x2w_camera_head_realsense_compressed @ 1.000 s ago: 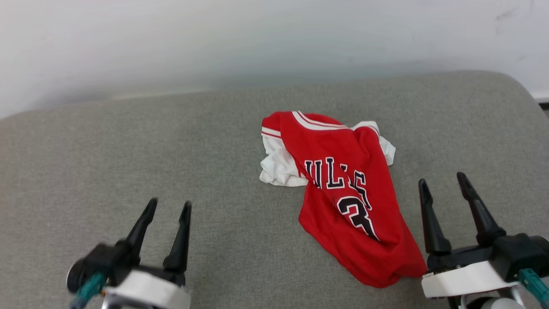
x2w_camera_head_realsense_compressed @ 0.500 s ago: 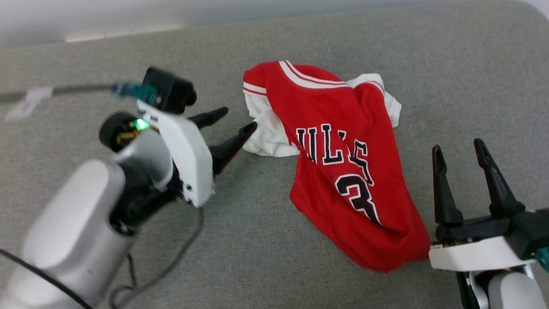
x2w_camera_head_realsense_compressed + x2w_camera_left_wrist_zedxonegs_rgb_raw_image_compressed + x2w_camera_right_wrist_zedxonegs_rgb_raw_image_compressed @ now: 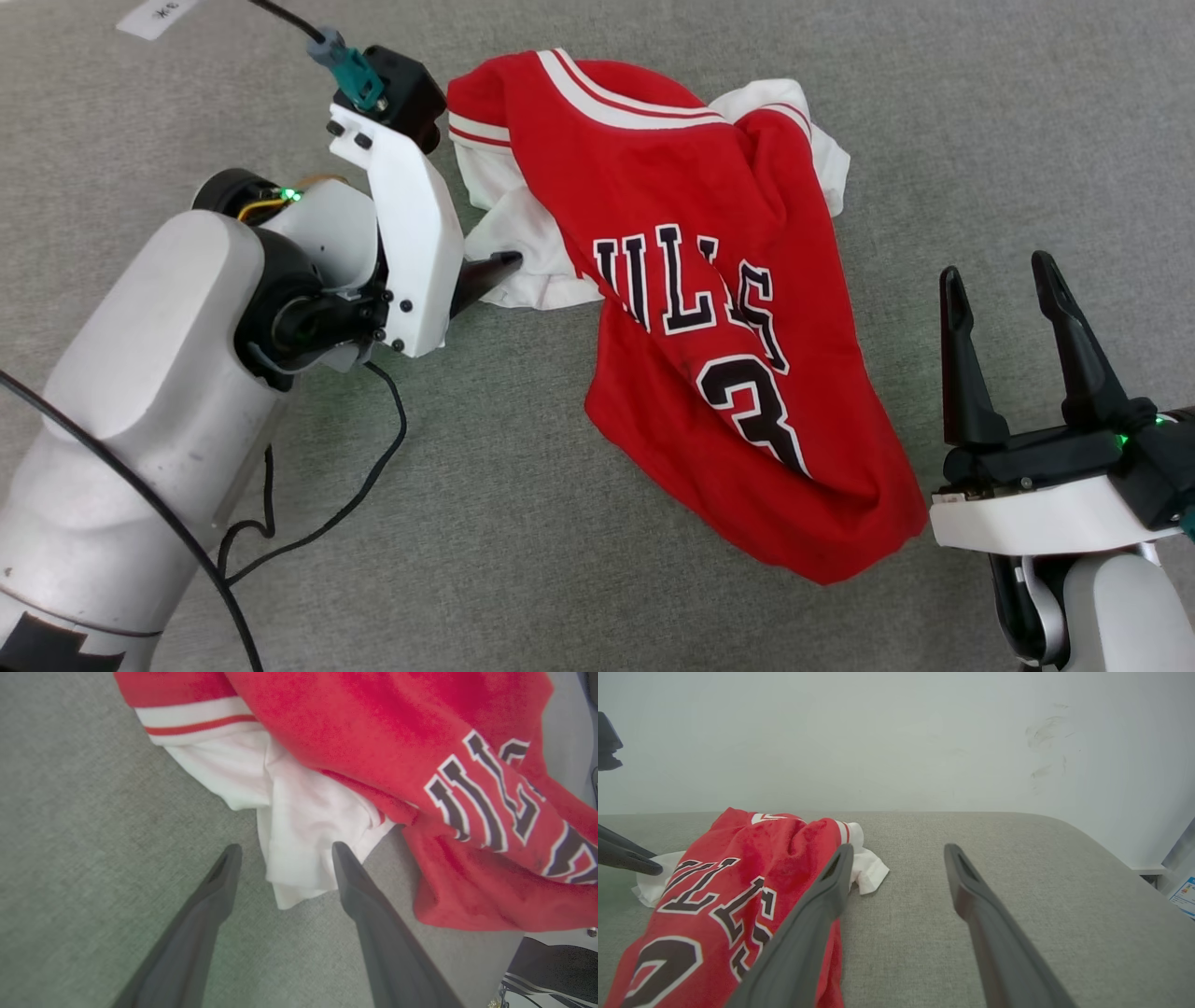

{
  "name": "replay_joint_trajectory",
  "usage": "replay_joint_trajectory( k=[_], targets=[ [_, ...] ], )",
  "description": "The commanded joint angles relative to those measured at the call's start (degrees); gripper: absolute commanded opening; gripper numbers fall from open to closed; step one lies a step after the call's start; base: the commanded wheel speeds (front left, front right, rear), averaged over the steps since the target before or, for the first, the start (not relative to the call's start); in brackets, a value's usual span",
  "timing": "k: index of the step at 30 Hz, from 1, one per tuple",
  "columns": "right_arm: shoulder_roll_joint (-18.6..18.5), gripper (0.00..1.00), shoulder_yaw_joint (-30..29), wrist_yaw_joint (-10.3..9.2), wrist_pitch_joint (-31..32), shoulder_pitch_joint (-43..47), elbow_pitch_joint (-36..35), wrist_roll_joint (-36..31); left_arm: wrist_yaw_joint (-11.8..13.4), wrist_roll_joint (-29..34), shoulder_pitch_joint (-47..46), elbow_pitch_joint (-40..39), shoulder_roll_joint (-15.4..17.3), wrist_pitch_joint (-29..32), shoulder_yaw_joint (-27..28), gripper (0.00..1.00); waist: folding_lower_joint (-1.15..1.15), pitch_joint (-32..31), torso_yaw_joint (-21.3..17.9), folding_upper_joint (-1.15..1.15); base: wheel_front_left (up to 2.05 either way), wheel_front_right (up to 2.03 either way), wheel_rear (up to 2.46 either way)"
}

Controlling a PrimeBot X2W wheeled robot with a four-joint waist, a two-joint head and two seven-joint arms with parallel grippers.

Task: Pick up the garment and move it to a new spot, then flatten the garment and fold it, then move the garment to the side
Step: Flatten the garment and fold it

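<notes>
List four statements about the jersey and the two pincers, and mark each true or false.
1. The jersey lies crumpled on the grey padded surface, lettering facing up. True.
2. The left pincer is shut on the red hem. False: it is open, with its fingers on either side of a fold of the white sleeve.
3. The right pincer is open and holds nothing. True.
4. The right pincer straddles the striped collar. False: it stands beside the jersey's lower part, apart from the cloth in the head view.
</notes>
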Motion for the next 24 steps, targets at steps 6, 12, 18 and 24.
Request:
replay_joint_trajectory(
  k=[6,12,18,24],
  targets=[
    [0.10,1.00,-0.27,-0.04,-0.10,-1.06,0.04,-0.06,-0.02,-1.02,0.41,3.74,-0.27,0.03,-2.87,0.00,-0.01,0.86,-0.53,0.00,0.00,0.00,0.00],
    [0.09,1.00,-1.07,-0.04,-0.10,0.00,0.76,-1.37,-0.03,-2.68,2.74,4.19,2.89,-5.81,-3.84,0.00,-0.01,-2.01,1.49,0.00,0.00,0.00,0.00],
    [0.08,1.00,-0.93,-0.04,-0.10,1.13,1.65,-2.55,-0.04,-4.24,5.16,4.12,7.51,-14.26,-1.78,0.00,-0.01,-7.31,4.30,0.00,0.00,0.00,0.00],
    [0.08,1.00,-1.25,-0.04,-0.10,2.34,3.10,-3.28,0.55,-6.02,8.97,4.25,12.26,-20.04,2.37,0.00,-0.01,-11.65,6.19,0.00,0.00,0.00,0.00]
  ],
)
